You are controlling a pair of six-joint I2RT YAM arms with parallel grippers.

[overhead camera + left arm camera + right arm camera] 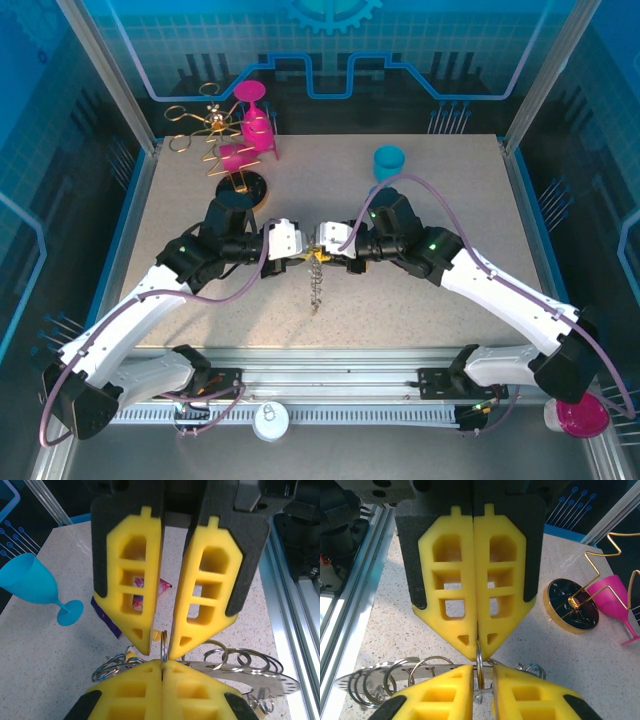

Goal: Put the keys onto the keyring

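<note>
Keyring [316,285] sat at mid-counter, pinched between the two claws, with its string of silvery rings trailing toward the near edge. Whether that string touched the counter [430,302] could not be told from above.

At the far left corner stood the gold wire stand [213,122] on its black round base, with pink goblets [255,122] just beside it. The left claw [300,248] reached in from the left. Its yellow fingers [137,580] were pressed together up to the tips, where they nipped one thin ring of the keyring. Behind those fingers, in the left wrist view, a purple snack packet [107,617] lay on the counter.

Among the loose rings below the left claw's tips a small yellow piece showed, seemingly the head of one of the keys [131,653]; their blades were too small to make out. Several more rings were threaded along a flat metal strip [260,677] hanging just below the claws.

The right claw [328,246] met the left tip to tip. Its fingers [502,580] stood slightly apart, still closing, and the same thin ring ran out from between their tips. Further right and back, well apart from the claws, a blue goblet [388,162] stood upright.
</note>
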